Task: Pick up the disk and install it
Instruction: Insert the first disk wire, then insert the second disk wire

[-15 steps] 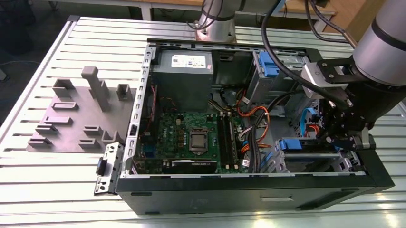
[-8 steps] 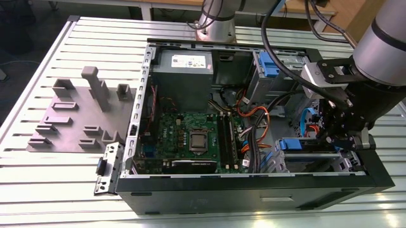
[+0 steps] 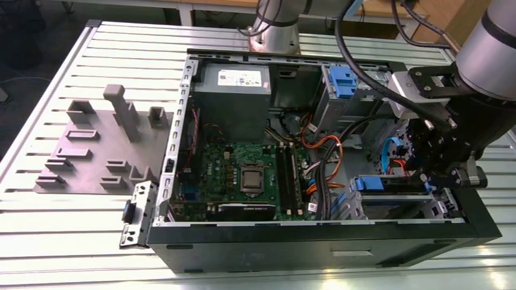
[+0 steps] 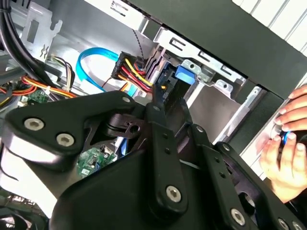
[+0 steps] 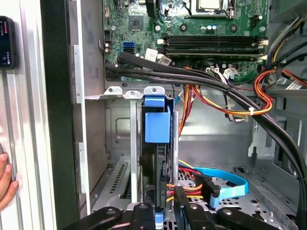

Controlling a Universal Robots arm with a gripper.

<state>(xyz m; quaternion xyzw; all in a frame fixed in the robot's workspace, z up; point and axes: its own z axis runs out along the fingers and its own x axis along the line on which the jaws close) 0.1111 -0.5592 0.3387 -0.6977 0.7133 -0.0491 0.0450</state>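
The hand (image 3: 431, 172) sits inside the computer case (image 3: 322, 241), right behind the disk (image 5: 157, 143) standing in its bay. Whether it grips the disk, I cannot tell.

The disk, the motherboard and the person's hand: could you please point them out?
disk (image 5: 157, 127): first wrist view, blue carrier tab.
motherboard (image 3: 241, 175): exterior view, green board by the processor socket.
hand (image 4: 288, 148): second wrist view, its fingers.
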